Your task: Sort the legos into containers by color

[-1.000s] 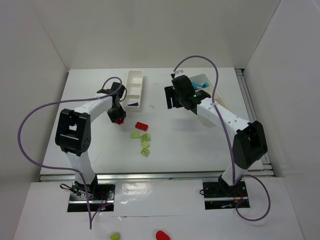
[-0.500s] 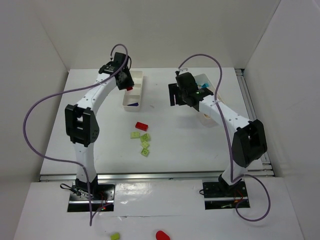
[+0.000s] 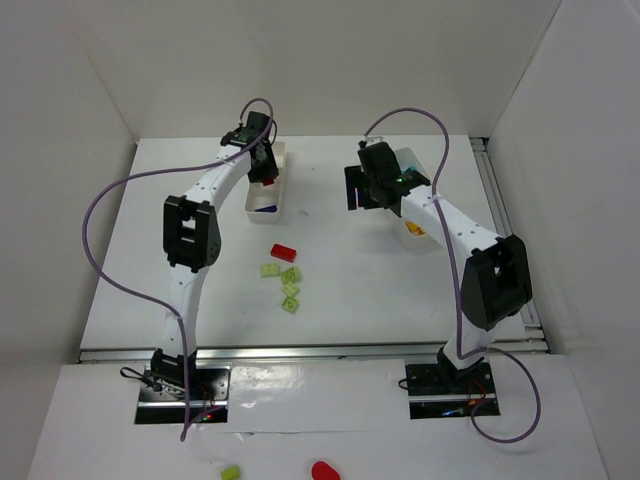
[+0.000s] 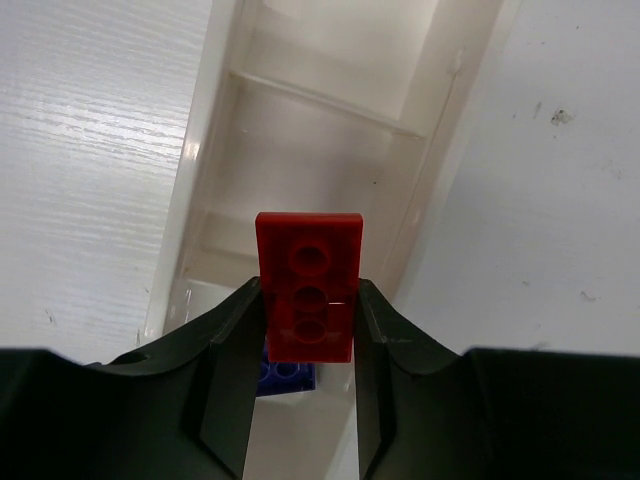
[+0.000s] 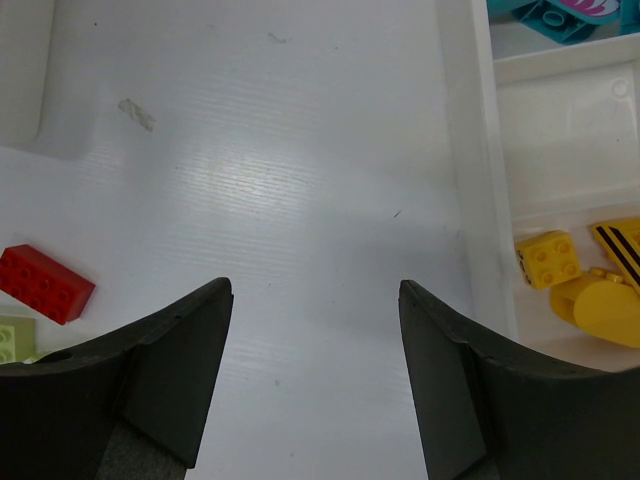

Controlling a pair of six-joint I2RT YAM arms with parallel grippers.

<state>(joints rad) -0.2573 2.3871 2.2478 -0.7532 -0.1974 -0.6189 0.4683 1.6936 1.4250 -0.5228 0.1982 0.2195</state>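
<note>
now the left hand [image 4: 308,300] grips a red lego [image 4: 308,250] above the white tray [image 4: 440,140], while the right hand [image 5: 315,295] hangs open.

Two white trays [image 4: 430,170], two red legos [image 3: 284,251], four light green legos [image 3: 290,290] and one blue lego [image 4: 287,375].

On your white bench [image 3: 380,280] you have a left tray [image 3: 284,196] at the far middle and a right tray [image 5: 468,120] well apart from it. A red brick [image 3: 284,252] lies between them, nearer you, with four green bricks [image 3: 290,290] clustered just beside it.
</note>
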